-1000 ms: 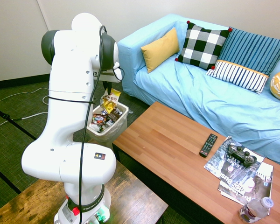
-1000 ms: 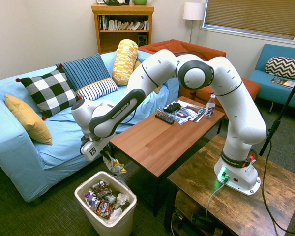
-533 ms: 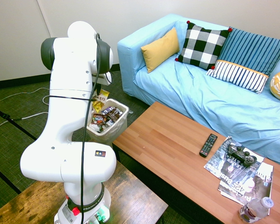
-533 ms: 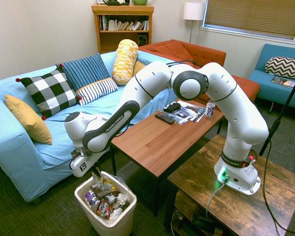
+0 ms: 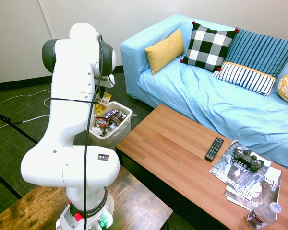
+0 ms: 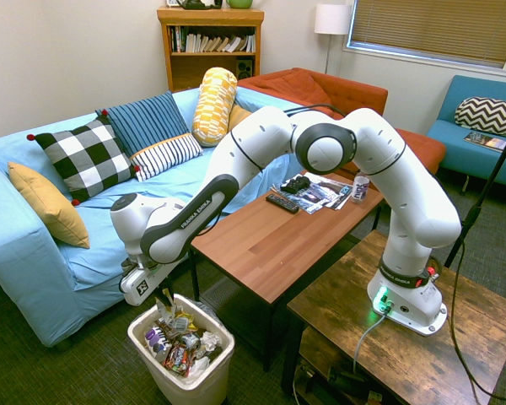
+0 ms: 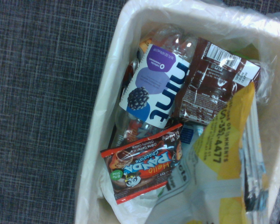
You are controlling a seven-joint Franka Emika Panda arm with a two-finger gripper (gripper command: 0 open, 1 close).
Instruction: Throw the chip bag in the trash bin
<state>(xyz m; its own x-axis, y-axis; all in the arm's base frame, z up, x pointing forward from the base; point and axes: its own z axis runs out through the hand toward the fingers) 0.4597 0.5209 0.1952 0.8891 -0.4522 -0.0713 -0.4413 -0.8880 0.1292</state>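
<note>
Standing behind the gripper (image 6: 166,297) in the second exterior view, the blue sofa (image 6: 76,270) was separated from it by a strip of floor; the wooden coffee table (image 6: 274,232) was set off to its side. Directly below the hand, the white trash bin (image 6: 223,359) was placed, its rim close around the lowered bag, with open room left above the far wrappers. The chip bag (image 7: 224,163) was held just under the hand, within the bin's mouth; the hand was pinching it. By the wrist view alone, a "mint" bottle label (image 7: 154,88) and a red-edged Panda wrapper (image 7: 144,163) were clearly shown beside the bag. Since a second earlier, hand and bag had been brought down from above the rim.
</note>
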